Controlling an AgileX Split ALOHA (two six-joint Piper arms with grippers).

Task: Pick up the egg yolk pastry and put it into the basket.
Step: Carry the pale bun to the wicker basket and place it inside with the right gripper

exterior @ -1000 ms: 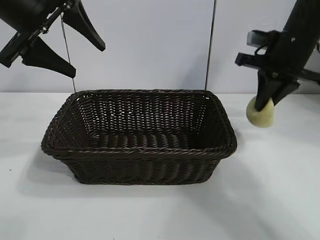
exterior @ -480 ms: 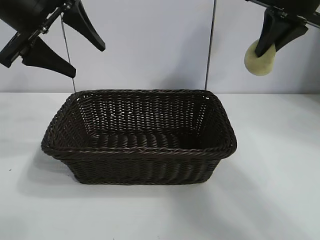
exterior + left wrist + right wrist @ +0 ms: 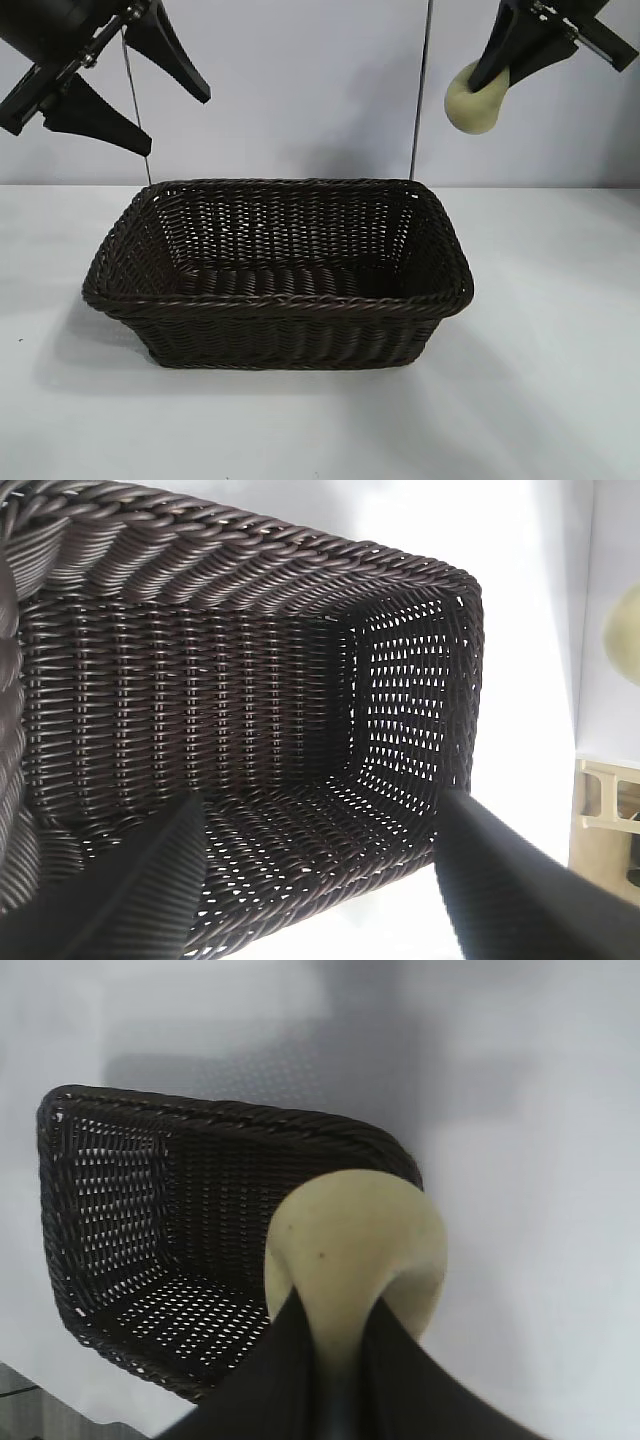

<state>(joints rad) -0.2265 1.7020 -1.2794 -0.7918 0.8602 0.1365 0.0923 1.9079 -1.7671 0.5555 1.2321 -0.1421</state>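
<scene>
My right gripper (image 3: 492, 78) is shut on the pale-yellow egg yolk pastry (image 3: 475, 98), held high above the table beyond the basket's right end. In the right wrist view the pastry (image 3: 355, 1250) is pinched on edge between the two black fingers (image 3: 280, 1360). The dark brown wicker basket (image 3: 278, 300) stands in the middle of the white table, nothing inside it; it also shows in the left wrist view (image 3: 250, 570) and the right wrist view (image 3: 120, 1120). My left gripper (image 3: 175, 125) is open, high above the basket's left end.
The white table (image 3: 540, 400) spreads around the basket. A thin vertical pole (image 3: 420, 90) stands behind the basket, just left of the held pastry. A beige fixture (image 3: 605, 810) shows at the table's edge in the left wrist view.
My right gripper has risen from table height with the pastry, then shifted left toward the basket. The left arm and the basket have not moved.
</scene>
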